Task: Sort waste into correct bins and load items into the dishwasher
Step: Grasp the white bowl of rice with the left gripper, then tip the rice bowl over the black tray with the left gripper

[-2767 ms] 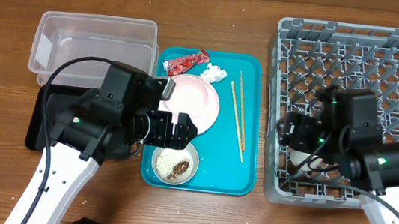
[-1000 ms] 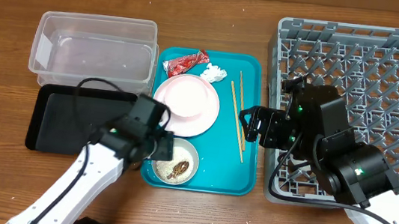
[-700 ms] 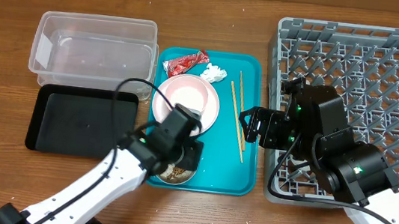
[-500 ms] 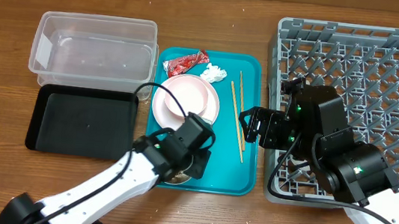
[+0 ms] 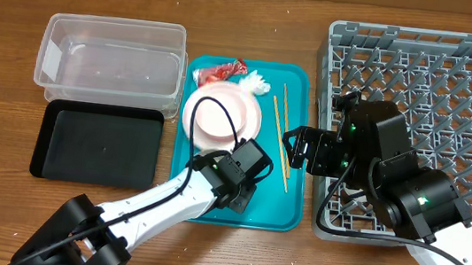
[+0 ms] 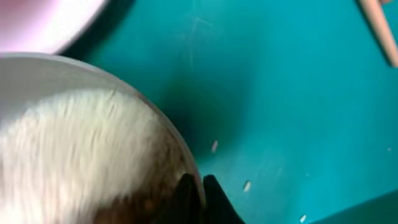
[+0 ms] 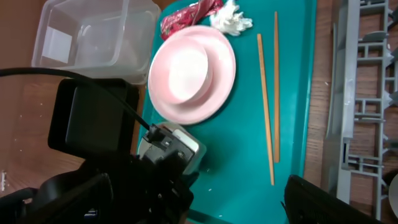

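In the left wrist view my left gripper (image 6: 200,200) is shut on the rim of the white bowl (image 6: 74,143), which holds rice and brown scraps. Overhead, the left gripper (image 5: 240,189) covers that bowl at the teal tray's front. The pink-white plate (image 5: 220,117) lies behind it, touching the red wrapper (image 5: 217,68) and the tissue (image 5: 256,83). Two chopsticks (image 5: 282,138) lie along the tray's right side. My right gripper (image 5: 296,148) hangs open over the tray's right edge, holding nothing. The grey dishwasher rack (image 5: 456,77) is at the right.
The clear tub (image 5: 110,65) and the black tray (image 5: 97,142) sit left of the teal tray (image 5: 286,205). Loose rice grains (image 6: 246,185) lie on the teal tray beside the bowl. The right wrist view shows the left arm's black body (image 7: 106,162) over the tray's near left.
The left arm has swung right over the tray's front and its jaws have closed on the bowl's rim. The plate has shifted slightly towards the wrapper. The right arm has moved a little to the left.
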Tool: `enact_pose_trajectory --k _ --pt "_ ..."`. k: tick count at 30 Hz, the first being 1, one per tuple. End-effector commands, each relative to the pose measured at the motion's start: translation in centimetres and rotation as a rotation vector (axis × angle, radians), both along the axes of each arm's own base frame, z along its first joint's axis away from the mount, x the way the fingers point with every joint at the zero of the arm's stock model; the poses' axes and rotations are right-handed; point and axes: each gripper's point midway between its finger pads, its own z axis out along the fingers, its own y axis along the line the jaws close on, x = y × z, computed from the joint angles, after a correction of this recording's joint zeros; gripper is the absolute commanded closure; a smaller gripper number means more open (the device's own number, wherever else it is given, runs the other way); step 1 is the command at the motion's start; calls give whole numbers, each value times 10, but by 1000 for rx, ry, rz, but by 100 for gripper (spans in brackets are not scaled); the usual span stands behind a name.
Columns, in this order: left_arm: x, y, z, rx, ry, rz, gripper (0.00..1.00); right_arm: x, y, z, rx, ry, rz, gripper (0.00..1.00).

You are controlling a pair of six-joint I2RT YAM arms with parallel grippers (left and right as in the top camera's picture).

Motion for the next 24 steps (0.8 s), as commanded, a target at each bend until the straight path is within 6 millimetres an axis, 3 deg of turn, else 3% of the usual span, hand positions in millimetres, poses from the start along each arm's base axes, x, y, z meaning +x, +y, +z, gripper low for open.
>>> enact_pose_trajectory --k 1,8,14,17,18,24 --pt "5 -5 1 7 -14 -18 96 4 -1 9 -1 -27 -6 9" --pt "6 -5 19 16 15 39 96 4 -1 8 -3 -24 -6 9" --pt "9 16 74 25 8 253 96 3 -2 7 -7 -17 -6 9" --pt "13 43 101 -52 20 368 96 1 -3 6 -11 -8 -6 9" --pt "17 64 111 -97 43 436 96 1 -3 5 -12 -6 -6 9" --pt "33 109 130 -371 136 464 96 0 -3 5 -13 -5 -6 9"
